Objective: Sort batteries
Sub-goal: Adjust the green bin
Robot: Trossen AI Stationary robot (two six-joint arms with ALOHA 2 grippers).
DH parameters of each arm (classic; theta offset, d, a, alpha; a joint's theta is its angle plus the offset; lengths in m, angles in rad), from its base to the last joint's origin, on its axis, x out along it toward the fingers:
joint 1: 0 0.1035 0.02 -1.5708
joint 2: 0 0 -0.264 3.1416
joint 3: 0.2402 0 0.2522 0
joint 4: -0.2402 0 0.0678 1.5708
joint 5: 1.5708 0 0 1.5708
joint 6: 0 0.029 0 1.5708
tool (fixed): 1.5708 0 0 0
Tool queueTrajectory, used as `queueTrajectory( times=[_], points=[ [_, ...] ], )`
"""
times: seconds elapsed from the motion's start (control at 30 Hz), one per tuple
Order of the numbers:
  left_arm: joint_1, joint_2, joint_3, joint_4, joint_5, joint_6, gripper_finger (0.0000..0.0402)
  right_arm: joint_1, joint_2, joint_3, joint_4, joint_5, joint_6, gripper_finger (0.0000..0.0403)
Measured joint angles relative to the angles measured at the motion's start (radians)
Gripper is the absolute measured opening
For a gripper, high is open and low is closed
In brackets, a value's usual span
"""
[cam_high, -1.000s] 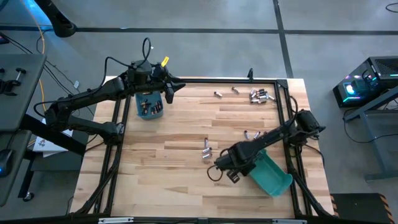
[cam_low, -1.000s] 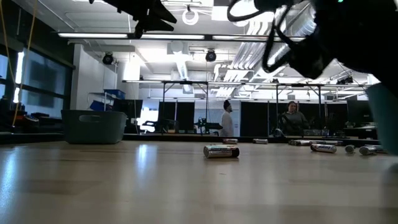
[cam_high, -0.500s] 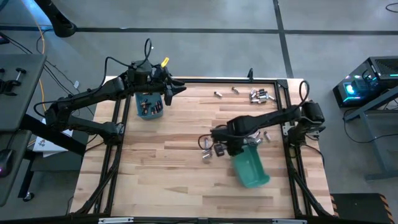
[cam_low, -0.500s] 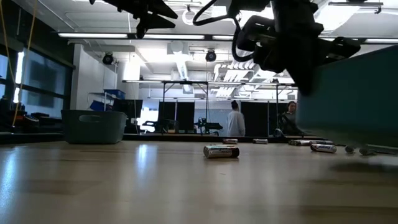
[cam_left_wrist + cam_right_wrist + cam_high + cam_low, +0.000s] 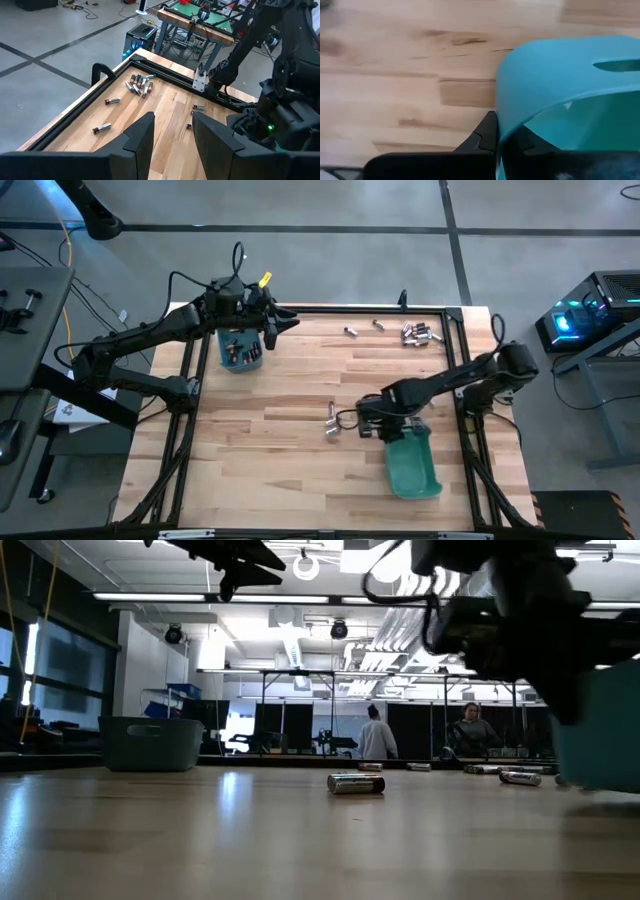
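Swung toward the desk's near edge, the right end effector (image 5: 392, 430) stays clamped on the teal bin (image 5: 412, 465), beside loose batteries (image 5: 332, 420); left end effector (image 5: 272, 328) waits part-open.

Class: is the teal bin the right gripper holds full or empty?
Empty, as far as shown: from above, the teal bin gripped by the right gripper shows only bare teal interior.

**Batteries scattered over the worktop**

A cluster of small silvery cylindrical batteries (image 5: 420, 333) lies flat near the upper right of the high view. Two strays (image 5: 364, 328) lie just left of it. Three more (image 5: 332, 423) lie near the centre. Others (image 5: 240, 350) sit in the upper-left bin.
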State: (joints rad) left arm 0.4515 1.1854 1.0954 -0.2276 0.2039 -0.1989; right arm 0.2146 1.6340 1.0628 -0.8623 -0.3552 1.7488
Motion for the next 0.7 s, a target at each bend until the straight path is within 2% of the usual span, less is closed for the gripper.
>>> queueTrajectory(
  times=[0.37, 0.7],
  points=[
    [0.000, 0.000, 0.000, 0.004, -0.001, 0.001, 0.0129, 0.035, -0.203, -0.205, 0.017, 0.009, 0.155, 0.0000],
    [0.000, 0.000, 0.000, 0.016, -0.004, -0.008, 0.0129, 0.027, -0.222, -0.247, 0.051, 0.011, 0.134, 0.0000]
  ],
)
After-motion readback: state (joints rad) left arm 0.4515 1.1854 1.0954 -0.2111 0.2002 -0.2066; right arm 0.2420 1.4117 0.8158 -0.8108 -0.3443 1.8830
